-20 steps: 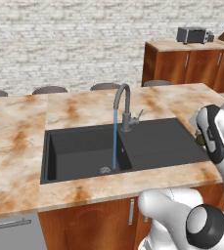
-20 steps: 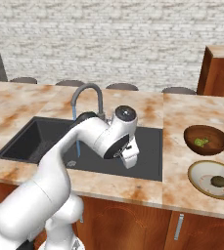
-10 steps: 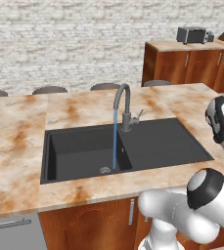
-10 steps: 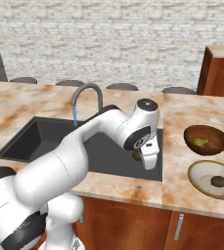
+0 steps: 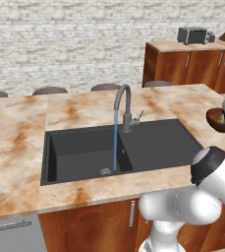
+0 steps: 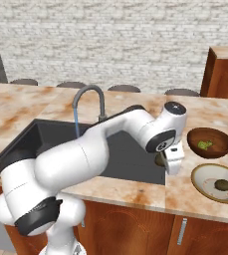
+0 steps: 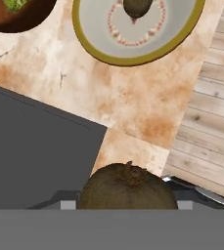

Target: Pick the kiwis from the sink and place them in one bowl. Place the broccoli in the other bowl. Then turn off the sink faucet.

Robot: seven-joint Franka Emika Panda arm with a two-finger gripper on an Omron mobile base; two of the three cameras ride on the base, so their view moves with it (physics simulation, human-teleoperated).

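One fuzzy brown oval kiwi (image 7: 128, 188) is sitting clamped in the two-finger gripper (image 6: 166, 160), hanging over the counter edge; the pale cream round bowl (image 7: 95, 43) holding the other kiwi (image 7: 137, 7) is waiting at twelve o'clock in hand view.

A marbled orange-beige counter (image 5: 20, 142) spans the middle of the left base view, with a pale brick wall (image 5: 74, 39) across the top. Upper right, wooden cabinets (image 5: 192, 66) carry a grey toaster (image 5: 193, 35); dark stool tops (image 5: 50, 90) line the counter's far edge.
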